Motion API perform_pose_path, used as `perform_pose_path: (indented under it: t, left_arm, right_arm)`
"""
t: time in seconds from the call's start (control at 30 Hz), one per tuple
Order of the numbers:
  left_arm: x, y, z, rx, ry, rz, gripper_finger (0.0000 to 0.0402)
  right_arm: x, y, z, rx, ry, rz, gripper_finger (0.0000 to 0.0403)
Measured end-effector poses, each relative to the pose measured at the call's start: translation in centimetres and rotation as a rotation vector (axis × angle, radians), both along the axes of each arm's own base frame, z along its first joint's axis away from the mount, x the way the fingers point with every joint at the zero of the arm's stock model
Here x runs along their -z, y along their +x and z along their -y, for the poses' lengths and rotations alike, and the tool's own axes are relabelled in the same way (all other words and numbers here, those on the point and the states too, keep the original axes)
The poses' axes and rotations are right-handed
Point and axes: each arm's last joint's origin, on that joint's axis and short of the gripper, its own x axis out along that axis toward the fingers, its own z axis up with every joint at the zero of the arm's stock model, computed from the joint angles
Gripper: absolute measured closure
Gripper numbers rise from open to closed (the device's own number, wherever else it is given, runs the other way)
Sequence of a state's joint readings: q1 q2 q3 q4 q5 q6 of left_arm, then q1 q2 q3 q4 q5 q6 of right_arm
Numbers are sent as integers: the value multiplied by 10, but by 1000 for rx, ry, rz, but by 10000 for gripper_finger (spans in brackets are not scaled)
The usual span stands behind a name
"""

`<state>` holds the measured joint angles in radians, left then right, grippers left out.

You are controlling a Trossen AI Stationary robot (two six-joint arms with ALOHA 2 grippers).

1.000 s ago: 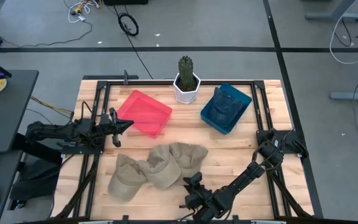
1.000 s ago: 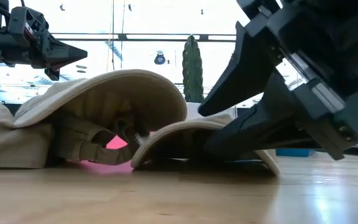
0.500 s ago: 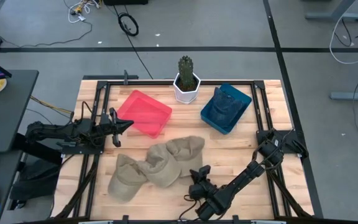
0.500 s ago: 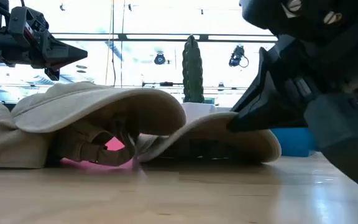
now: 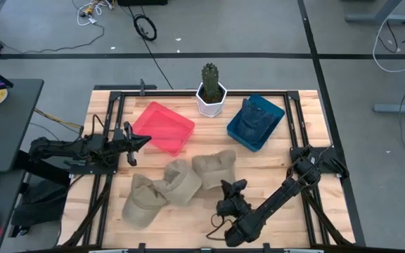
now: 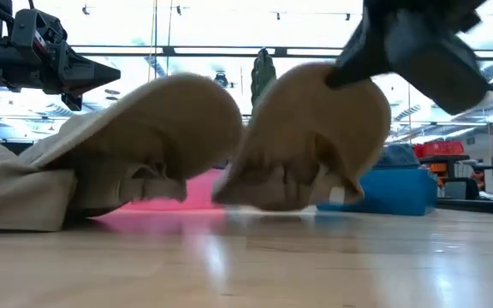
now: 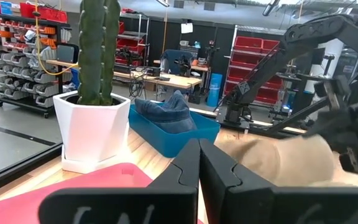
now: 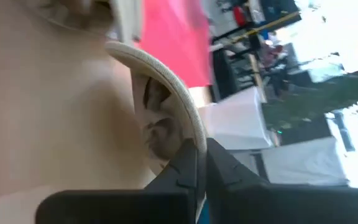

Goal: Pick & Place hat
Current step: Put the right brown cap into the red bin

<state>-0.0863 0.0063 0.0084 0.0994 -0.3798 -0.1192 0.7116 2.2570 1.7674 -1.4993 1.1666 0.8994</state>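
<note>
Right tool pinched on brim of tan hat, hat tipped up on edge off tabletop, just ahead of tool. Two more tan hats lie just beside, to tool's left. Step in hand: lift after grasp. Next move, by judgement: raise clear of neighbouring hats, carry ahead toward red tray or blue bin; which one, cannot tell. Left tool pressed together, waiting above red tray's edge.

Lifted hat: tan cap I'm holding tipped up on edge off the tabletop, brim pinched in my right claw.
Other hats: two tan caps overlapping, lying just beside it.
</note>
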Motion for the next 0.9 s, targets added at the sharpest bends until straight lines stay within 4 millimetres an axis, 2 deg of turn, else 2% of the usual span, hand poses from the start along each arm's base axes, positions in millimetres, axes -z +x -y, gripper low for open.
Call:
perform_pose_path:
  t: [0.17,0.3,0.53,0.77,0.9]
  left_arm:
    - [0,0,0,0,0,0,396]
    - [0,0,0,3,-34,14,396]
    - [-1,0,0,20,-180,64,396]
    - [-1,0,1,52,-259,84,396]
    - [-1,1,5,205,-222,61,396]
  right_arm:
    - [-13,5,10,16,-36,38,402]
    - [-32,11,20,20,-49,88,402]
    - [-68,10,27,-20,-75,297,402]
    - [-73,23,17,-56,-115,369,402]
    - [-70,34,6,-76,-103,363,402]
